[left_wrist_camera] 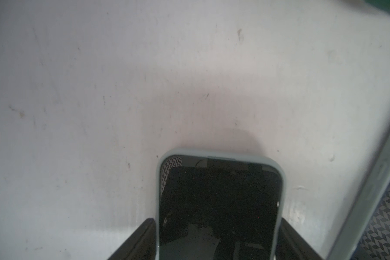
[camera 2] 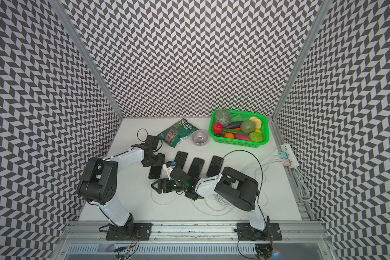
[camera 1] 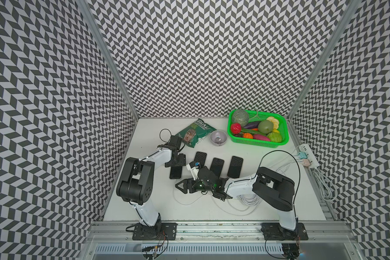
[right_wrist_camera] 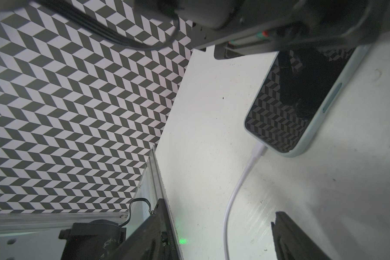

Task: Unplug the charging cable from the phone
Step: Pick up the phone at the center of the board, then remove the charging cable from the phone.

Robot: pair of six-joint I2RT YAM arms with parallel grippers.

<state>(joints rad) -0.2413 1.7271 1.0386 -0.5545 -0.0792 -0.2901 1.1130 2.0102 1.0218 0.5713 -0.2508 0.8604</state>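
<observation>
The phone (camera 1: pixel 175 172) in a pale green case lies screen up at the left end of a row, seen in both top views (camera 2: pixel 155 172). My left gripper (camera 1: pixel 176 165) is shut on it, a finger pressed against each long side of the phone (left_wrist_camera: pixel 218 198) in the left wrist view. The white charging cable (right_wrist_camera: pixel 239 180) is plugged into the phone's (right_wrist_camera: pixel 297 99) near end by its white plug (right_wrist_camera: pixel 258 150). My right gripper (right_wrist_camera: pixel 220 209) stands open just in front of that end (camera 1: pixel 178 185), low over the table. The cable runs between its fingers without touching them.
Three more dark phones (camera 1: pixel 216 166) lie to the right of the held one. Loose white cable loops (camera 1: pixel 248 199) lie near the front under the right arm. At the back stand a chip bag (camera 1: pixel 195 132), a bowl (camera 1: pixel 218 137) and a green basket (camera 1: pixel 257 141); a power strip (camera 1: pixel 307 155) sits at the right edge.
</observation>
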